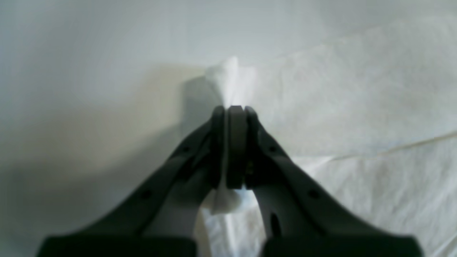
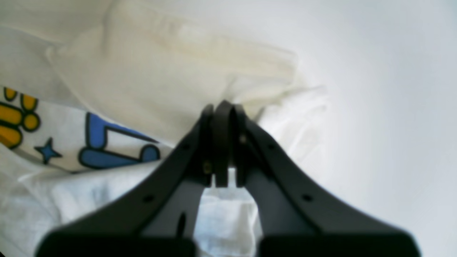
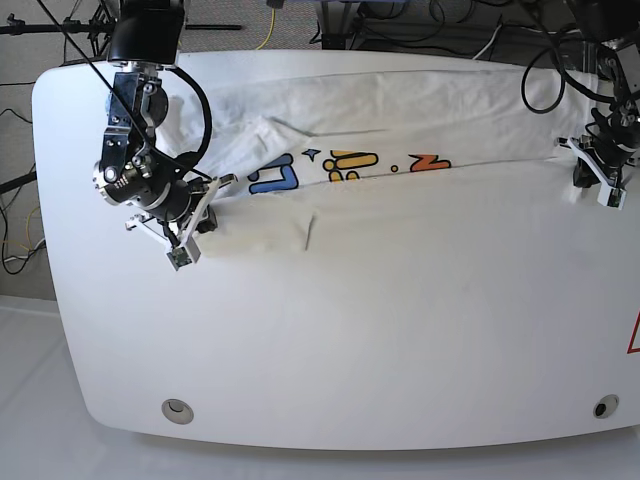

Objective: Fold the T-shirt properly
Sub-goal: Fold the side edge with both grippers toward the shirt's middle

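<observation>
t-shirt (image 3: pixel 400 200): one, stretched across your white table (image 3: pixel 350 340)
left gripper (image 1: pixel 232 109): clamped on its edge
right gripper (image 2: pixel 223 107): clamped on cloth too

A robotics lab: a white rounded table (image 3: pixel 330 380) with cables (image 3: pixel 420 30) and stands behind it.
</observation>
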Tool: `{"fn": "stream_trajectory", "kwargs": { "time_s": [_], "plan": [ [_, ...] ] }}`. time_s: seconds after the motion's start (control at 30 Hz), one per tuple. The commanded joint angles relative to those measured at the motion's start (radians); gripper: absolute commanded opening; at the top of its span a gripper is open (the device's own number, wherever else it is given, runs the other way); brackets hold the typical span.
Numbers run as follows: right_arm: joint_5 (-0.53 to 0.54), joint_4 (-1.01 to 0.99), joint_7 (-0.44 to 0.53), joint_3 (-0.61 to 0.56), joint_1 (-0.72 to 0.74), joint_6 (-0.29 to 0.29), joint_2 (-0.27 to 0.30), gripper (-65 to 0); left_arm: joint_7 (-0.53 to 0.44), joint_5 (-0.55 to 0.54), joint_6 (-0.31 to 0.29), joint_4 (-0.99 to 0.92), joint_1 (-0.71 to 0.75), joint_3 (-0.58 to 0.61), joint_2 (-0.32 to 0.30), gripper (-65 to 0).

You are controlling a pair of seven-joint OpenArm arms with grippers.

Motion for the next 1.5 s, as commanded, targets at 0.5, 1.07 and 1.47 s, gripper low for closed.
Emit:
{"fn": "stream_trajectory", "kwargs": {
  "time_s": [0.5,1.07,1.47],
  "plan": [
    [0.016,0.044,0.002,0.030,-0.044,0.001,-0.013,-64.9,-0.026,-0.009,-0.023,0.035,0.030,-0.020,-0.034,-65.0],
    [0.015,0.066,0.005,0.023,-0.116,-0.002,-0.013,-64.6,-0.004,-0.004,-0.027,0.043,0.045,-0.043,-0.034,-63.8],
    [0.015,0.075,0.033,0.018,-0.183,-0.001,-0.010,-63.1,-0.004,-0.002,-0.027,0.075,0.095,-0.039,-0.031,-62.5]
  ]
}}
